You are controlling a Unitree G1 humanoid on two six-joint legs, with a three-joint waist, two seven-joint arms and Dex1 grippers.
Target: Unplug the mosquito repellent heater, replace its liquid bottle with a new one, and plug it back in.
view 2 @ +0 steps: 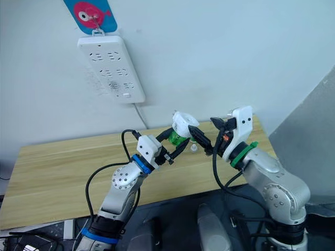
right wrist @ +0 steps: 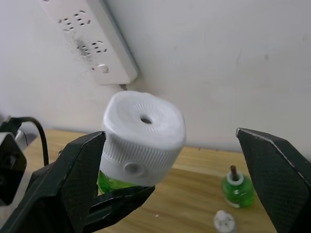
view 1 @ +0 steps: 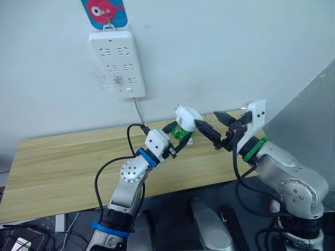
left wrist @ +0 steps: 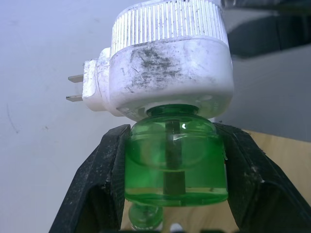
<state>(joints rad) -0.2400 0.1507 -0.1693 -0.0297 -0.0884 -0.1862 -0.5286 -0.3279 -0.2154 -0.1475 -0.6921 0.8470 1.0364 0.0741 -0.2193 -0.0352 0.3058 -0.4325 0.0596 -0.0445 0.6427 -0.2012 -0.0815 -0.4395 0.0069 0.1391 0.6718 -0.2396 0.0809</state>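
Heater (view 1: 187, 116) sits above the bench (view 1: 63, 162) in the eye views, unplugged, between both tools. Left wrist view: left tool (left wrist: 175, 187) pinches the green bottle (left wrist: 176, 162), liquid low inside. Right wrist view: right tool (right wrist: 180, 165) is spread near the heater; a second green bottle (right wrist: 237, 190) stands on the bench.

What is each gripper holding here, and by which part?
Left gripper clamps the green bottle screwed into the heater. Right gripper is open near the heater, holding nothing.
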